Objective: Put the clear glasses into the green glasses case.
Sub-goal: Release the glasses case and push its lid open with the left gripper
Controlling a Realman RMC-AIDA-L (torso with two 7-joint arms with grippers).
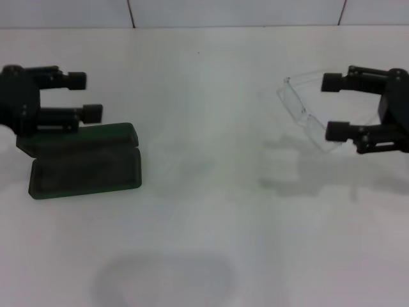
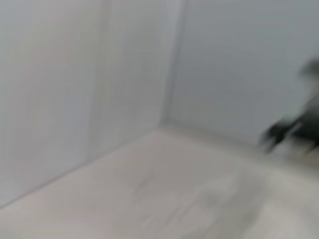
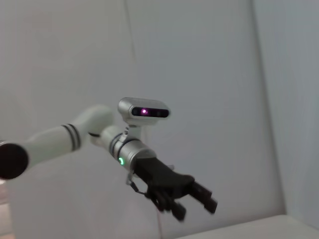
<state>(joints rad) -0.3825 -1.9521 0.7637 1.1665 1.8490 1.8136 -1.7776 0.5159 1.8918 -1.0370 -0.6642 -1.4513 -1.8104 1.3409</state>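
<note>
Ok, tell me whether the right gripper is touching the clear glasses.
No. In the head view the right gripper, open, overlaps the clear glasses, but it is well above them; neither wrist view shows the glasses.

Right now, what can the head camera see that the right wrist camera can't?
Only the head view shows the open case and the glasses on the table. Only the right wrist view shows the left arm's camera with its purple light. Both show the left gripper, fingers apart.
</note>
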